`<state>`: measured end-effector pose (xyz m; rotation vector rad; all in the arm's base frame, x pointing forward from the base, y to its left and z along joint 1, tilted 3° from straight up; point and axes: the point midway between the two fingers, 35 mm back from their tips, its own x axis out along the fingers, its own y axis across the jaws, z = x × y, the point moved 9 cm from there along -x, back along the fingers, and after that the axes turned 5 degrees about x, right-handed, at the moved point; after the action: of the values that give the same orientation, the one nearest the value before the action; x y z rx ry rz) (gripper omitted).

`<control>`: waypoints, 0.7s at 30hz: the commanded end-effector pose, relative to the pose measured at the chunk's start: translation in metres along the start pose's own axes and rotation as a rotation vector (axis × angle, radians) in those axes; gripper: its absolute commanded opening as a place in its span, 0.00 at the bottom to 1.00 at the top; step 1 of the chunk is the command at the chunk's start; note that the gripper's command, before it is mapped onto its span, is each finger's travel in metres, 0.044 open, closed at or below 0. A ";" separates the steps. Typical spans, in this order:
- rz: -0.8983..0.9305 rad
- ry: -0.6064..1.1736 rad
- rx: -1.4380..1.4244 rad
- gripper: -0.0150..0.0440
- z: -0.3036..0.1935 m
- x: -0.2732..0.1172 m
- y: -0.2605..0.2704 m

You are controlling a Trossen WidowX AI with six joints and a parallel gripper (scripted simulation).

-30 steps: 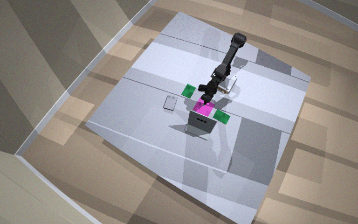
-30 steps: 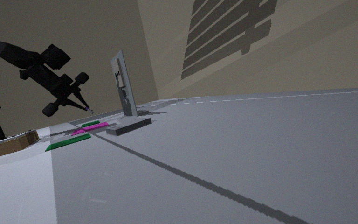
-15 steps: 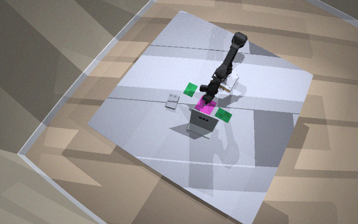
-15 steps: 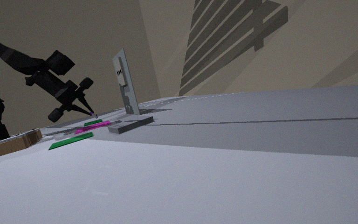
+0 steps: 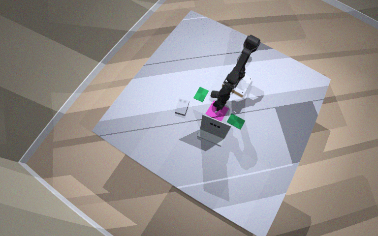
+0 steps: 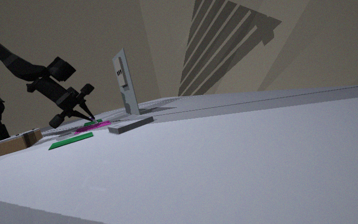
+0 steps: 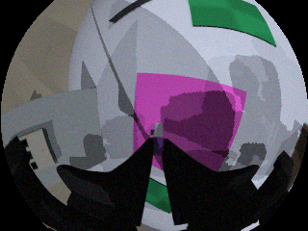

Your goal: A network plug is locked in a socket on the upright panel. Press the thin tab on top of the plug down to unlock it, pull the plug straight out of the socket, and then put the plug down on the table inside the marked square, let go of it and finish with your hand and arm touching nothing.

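Magenta square [image 5: 220,112] under jaws, plug [image 6: 92,119] gripped, tips low.

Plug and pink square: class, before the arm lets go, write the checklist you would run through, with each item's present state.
1. Plug out of the upright panel: ok; its sockets look vacant in the top view.
2. End effector shut on the plug: ok; a small piece sits between the tips.
3. Tips over the pink square: ok in the top and wrist views.
4. Plug resting on the square: cannot tell; the side view shows it very low, but contact is unclear.
5. Away from both green squares: ok.
6. Arm touching nothing else: cannot tell.
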<state>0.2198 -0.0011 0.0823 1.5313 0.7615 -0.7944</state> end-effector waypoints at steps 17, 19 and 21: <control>-0.010 -0.004 0.002 0.25 -0.002 0.006 -0.003; -0.010 -0.004 0.002 0.25 -0.002 0.006 -0.003; -0.010 -0.004 0.002 0.25 -0.002 0.007 -0.003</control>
<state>0.2211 0.0013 0.0775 1.5279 0.7647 -0.7952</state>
